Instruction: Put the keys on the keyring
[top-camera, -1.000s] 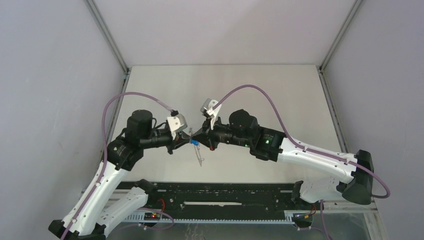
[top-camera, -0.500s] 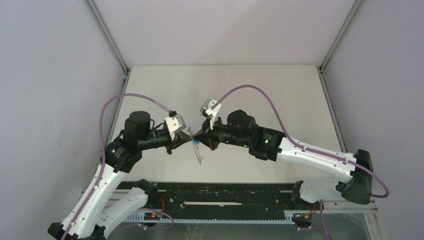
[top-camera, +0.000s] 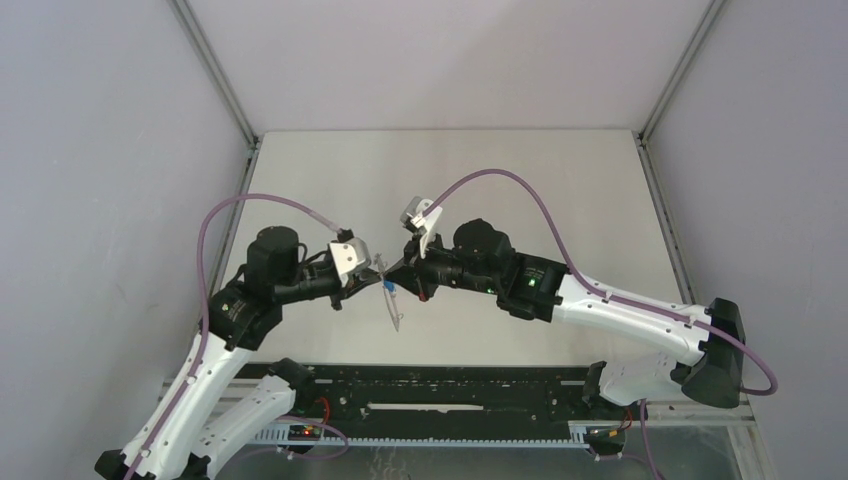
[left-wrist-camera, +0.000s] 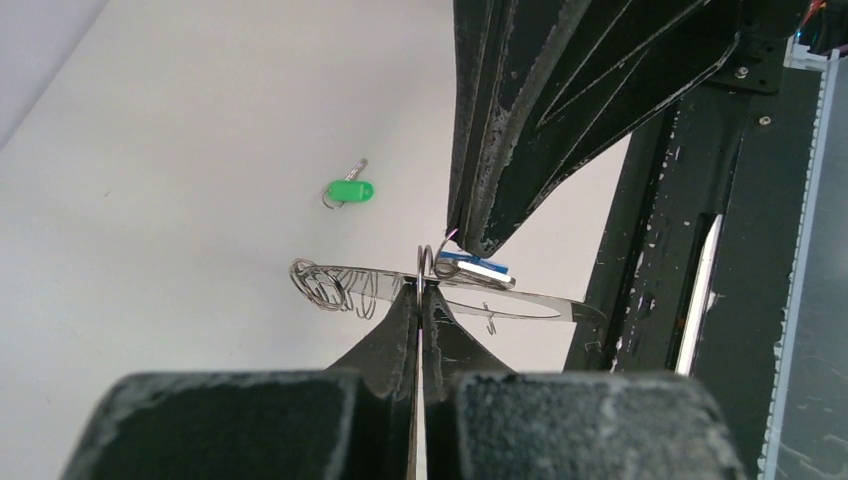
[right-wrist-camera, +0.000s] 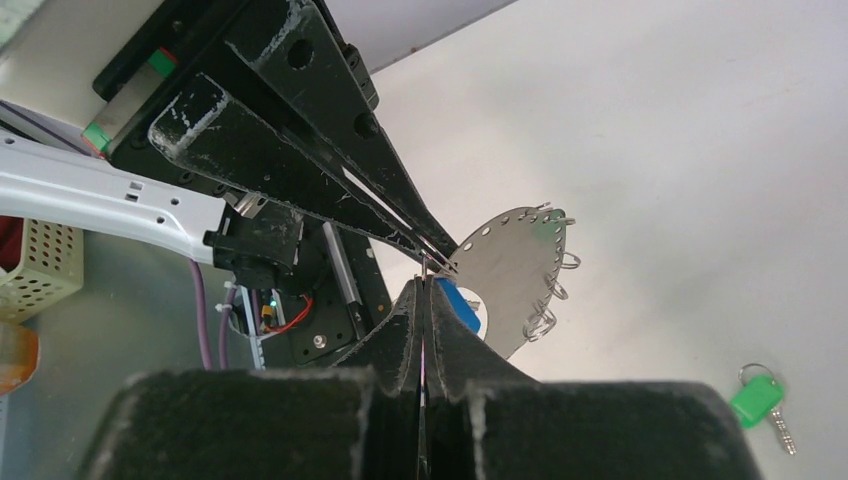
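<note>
Soft, even light is bathing every view; the table (top-camera: 500, 180) is glowing pale with only faint shadows, and the wrist views' bottom edges are blurring.

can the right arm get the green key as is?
Probably not yet. Green key lies in the open, nothing over it, but the right gripper is shut at the keyring's rim beside the blue key; it'd have to let go first.

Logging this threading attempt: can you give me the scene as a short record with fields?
Left tool: shut on the rim of the grey metal keyring band with wire loops, held above the white table
Right tool: shut, tips at the blue-headed silver metal key beside that rim; grip unclear
Green-headed silver metal key: lying on the table, apart from both tools
</note>
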